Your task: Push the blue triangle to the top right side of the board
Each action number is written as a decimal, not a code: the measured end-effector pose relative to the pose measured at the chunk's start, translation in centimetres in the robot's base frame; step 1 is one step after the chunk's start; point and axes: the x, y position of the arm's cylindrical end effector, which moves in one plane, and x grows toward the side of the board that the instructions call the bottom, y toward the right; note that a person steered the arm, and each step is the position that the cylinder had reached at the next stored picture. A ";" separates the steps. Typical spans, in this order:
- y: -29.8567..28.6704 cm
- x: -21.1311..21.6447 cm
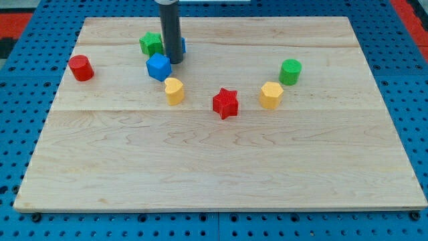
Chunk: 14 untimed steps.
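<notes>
A blue block (182,45), mostly hidden behind the rod, shows only as a sliver at the rod's right edge near the view's top left; its shape cannot be made out. My tip (173,62) rests on the board just in front of that sliver. It is right beside a blue cube (158,67), which lies to its left. A green star (151,44) sits just left of the rod.
A red cylinder (81,67) stands near the left edge. A yellow block (174,90) lies below the blue cube. A red star (226,103), a yellow hexagon (271,95) and a green cylinder (290,71) lie towards the right. The wooden board (214,174) sits on a blue pegboard.
</notes>
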 end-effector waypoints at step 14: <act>27.4 -2.0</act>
